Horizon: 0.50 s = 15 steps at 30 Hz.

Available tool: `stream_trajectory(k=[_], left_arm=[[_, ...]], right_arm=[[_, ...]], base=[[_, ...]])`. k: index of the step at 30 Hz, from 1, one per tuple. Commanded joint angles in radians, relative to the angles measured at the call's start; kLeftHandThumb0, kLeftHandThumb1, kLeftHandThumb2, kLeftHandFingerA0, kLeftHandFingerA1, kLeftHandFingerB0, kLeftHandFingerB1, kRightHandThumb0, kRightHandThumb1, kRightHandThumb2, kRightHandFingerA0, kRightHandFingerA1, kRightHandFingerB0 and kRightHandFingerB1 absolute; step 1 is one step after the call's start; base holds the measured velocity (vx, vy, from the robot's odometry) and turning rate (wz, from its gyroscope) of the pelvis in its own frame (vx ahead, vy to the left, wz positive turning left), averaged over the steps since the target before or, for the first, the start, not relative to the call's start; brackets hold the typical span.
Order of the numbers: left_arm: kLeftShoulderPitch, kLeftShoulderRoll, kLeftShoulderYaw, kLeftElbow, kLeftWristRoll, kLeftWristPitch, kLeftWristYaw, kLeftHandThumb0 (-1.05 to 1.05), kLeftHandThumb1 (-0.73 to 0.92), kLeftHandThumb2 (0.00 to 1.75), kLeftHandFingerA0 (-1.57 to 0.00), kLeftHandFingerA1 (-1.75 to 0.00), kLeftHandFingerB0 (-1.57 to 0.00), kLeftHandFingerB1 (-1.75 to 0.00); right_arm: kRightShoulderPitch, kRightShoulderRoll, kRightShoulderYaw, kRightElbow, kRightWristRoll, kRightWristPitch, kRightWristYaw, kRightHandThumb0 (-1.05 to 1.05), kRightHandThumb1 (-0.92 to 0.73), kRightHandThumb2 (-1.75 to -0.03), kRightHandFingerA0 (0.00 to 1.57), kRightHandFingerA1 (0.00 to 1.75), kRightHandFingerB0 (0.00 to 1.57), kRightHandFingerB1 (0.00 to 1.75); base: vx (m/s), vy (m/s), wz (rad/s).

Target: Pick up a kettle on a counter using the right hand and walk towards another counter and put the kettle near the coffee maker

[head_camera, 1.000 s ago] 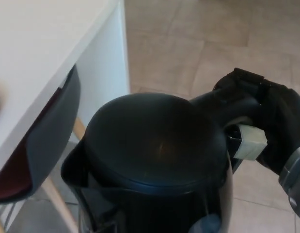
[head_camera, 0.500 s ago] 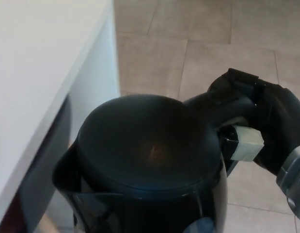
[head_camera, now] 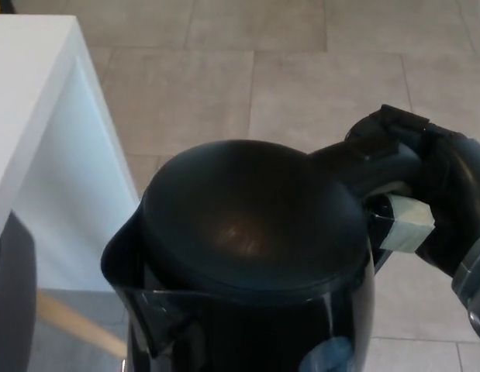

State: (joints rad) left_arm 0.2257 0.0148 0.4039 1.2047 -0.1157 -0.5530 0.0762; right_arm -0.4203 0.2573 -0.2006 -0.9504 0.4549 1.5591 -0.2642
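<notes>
The right hand (head_camera: 426, 194) grips the handle of a black kettle (head_camera: 247, 256) above tiled floor (head_camera: 286, 77), beside a white counter (head_camera: 26, 101).

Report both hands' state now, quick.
Left hand: not in view.
Right hand: shut on the black kettle, gripping its handle.

Home kitchen: white counter (head_camera: 26, 93), beige tiled floor (head_camera: 247, 70), kettle (head_camera: 247, 256)

Kettle (head_camera: 247, 256) sat centre-front, above the floor (head_camera: 302, 85). Right hand (head_camera: 426, 194) was at the kettle's right, wrapped on its handle. Counter (head_camera: 30, 101) stood left of the kettle, apart from it.
</notes>
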Motion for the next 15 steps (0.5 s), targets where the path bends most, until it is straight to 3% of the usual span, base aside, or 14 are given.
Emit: stream_trajectory(k=[1, 5, 6, 7, 15], left_arm=[[0.01, 0.023, -0.007, -0.002, 0.001, -0.061, 0.016, -0.11, 0.41, 1.23, -1.56, -1.51, -1.3, -1.47], [0.007, 0.027, -0.012, 0.005, 0.009, -0.055, 0.025, -0.09, 0.44, 1.19, -1.57, -1.49, -1.26, -1.47], [0.002, 0.028, -0.009, 0.011, 0.005, -0.052, 0.021, -0.08, 0.47, 1.17, -1.57, -1.45, -1.35, -1.35], [-0.004, 0.03, -0.006, 0.018, 0.0, -0.047, 0.016, -0.08, 0.47, 1.17, -1.57, -1.45, -1.35, -1.35], [-0.004, 0.021, 0.014, 0.021, -0.023, -0.045, -0.018, -0.05, 0.46, 1.16, -1.57, -1.44, -1.37, -1.33]], right_arm=[[-0.1, 0.151, -0.005, -0.004, 0.006, -0.047, 0.015, -0.27, -0.4, -1.38, 1.0, 1.75, 0.83, 1.54], [-0.106, 0.15, -0.005, -0.003, 0.002, -0.044, 0.011, -0.27, -0.4, -1.37, 0.99, 1.75, 0.83, 1.53], [-0.11, 0.151, -0.007, -0.003, 0.0, -0.043, 0.008, -0.23, -0.4, -1.38, 1.03, 1.75, 0.85, 1.52], [-0.114, 0.153, -0.009, -0.003, -0.002, -0.043, 0.005, -0.23, -0.4, -1.38, 1.03, 1.75, 0.85, 1.52], [-0.125, 0.154, -0.017, 0.005, -0.002, -0.042, 0.006, -0.2, -0.41, -1.36, 1.02, 1.75, 0.85, 1.51]], base=[[0.27, 0.269, 0.65], [0.26, 0.19, -0.09], [0.23, 0.158, -0.04], [0.06, 0.034, -0.2], [-0.01, -0.174, -0.31]])
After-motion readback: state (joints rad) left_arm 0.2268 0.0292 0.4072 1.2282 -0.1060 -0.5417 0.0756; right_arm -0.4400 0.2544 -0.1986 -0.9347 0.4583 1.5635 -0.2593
